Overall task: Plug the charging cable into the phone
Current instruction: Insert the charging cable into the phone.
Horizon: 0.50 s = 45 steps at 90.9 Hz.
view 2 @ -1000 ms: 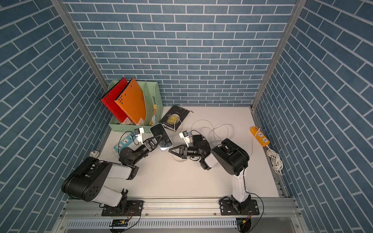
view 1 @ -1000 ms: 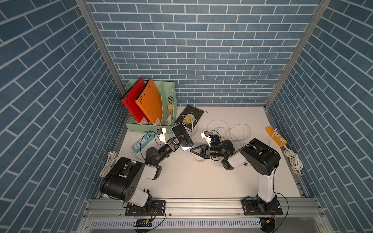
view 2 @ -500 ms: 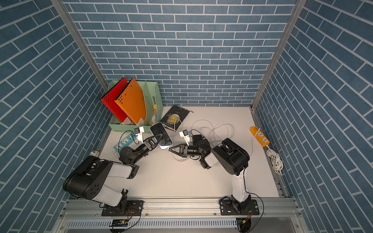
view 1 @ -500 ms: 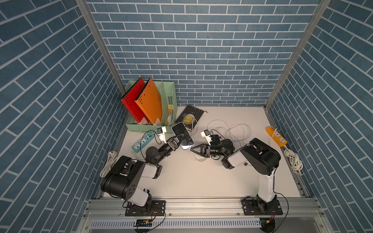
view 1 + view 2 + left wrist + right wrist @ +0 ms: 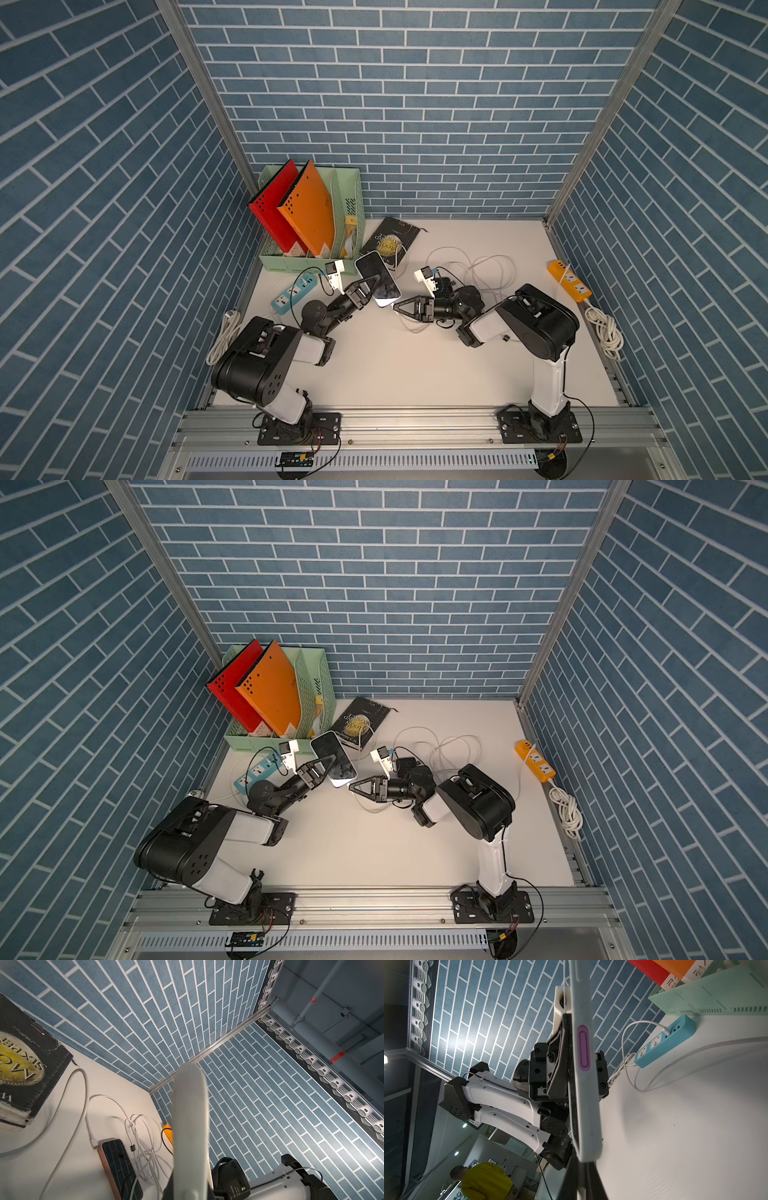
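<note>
1. The left claw [image 5: 371, 286] is clenched on the phone [image 5: 370, 266], which is held tilted above the table [image 5: 415, 365] with its screen facing up. In the right wrist view its white-cased edge is seen pinched between the black fingers [image 5: 560, 1057].
2. The right claw [image 5: 397, 309] is shut to a point just beside the phone's lower end. What is pinched in it, if anything, cannot be told.
3. The white charging cable [image 5: 86, 1101] is laid in loose loops on the table, between the book [image 5: 388, 241] and the right arm.
4. The black book is found just behind the phone.
5. A green file rack [image 5: 291, 262] with a red folder [image 5: 270, 212] and an orange folder [image 5: 309, 208] is set in the back left corner.
6. A blue power strip [image 5: 293, 294] is placed before the rack, with a white lead plugged into it.
7. An orange power strip [image 5: 569, 280] is seen by the right wall.
</note>
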Motion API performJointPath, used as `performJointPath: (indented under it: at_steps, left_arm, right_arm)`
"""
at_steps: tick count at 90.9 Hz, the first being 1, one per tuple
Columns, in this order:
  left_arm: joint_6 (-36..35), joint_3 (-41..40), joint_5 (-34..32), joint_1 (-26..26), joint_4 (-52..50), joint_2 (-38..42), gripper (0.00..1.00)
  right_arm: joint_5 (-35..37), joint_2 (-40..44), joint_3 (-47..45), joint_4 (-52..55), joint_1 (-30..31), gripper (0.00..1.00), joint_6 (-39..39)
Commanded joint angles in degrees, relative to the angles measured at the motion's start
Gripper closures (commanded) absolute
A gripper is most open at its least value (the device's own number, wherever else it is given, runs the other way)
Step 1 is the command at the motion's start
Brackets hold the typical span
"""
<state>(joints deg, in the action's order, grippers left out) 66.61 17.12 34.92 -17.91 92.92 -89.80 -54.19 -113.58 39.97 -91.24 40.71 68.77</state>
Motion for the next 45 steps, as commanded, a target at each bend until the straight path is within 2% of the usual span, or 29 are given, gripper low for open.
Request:
performJointPath:
  at_steps: [1,45]
  left_arm:
    - [-1.0,0.5,4.6,-0.5,14.1,-0.5,1.00]
    - [-0.6,1.8,5.1,-1.1,14.1,-2.9,1.00]
  right_arm:
    - [2.6,2.8,2.3,-14.6,-2.1,1.00,0.5]
    - [1.7,0.0,8.1,-14.6,-1.2,1.00,1.9]
